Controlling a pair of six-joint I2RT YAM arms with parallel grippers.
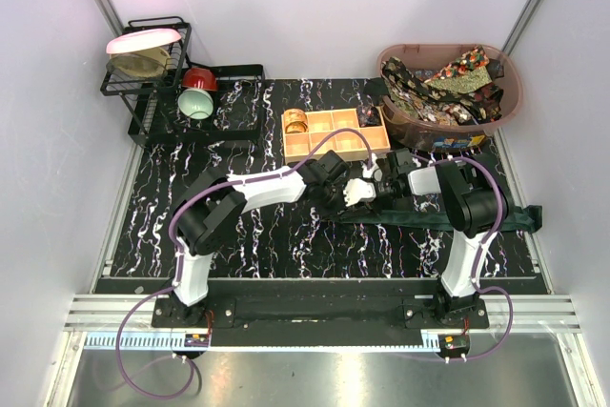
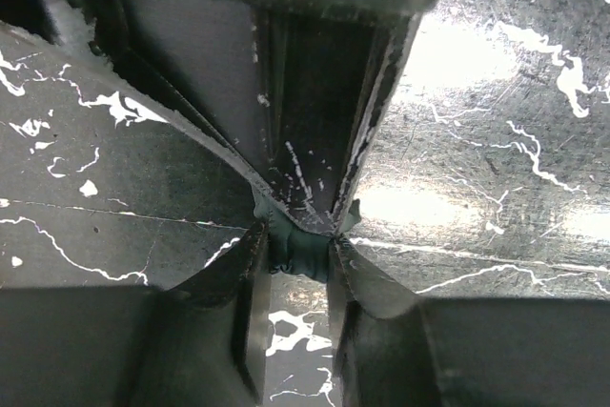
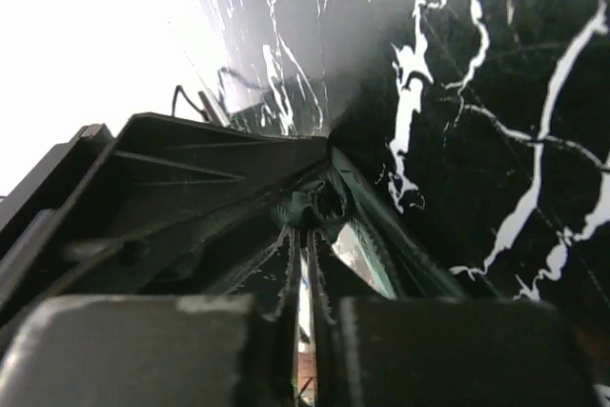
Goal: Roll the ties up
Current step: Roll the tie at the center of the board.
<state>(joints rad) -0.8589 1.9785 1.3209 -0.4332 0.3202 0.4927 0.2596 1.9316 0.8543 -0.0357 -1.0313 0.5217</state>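
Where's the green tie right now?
In the top view the green tie lies across the table's right side, in front of the wooden box. Its rolled end sits mid-table, pinched in the left hand beside the right hand.

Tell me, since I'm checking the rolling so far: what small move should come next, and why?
Probably roll the pinched end a little further along the green tie. The left gripper pinches a small tight roll at its end, the right gripper sits nearly shut against it, and most of the tie lies flat and unrolled.
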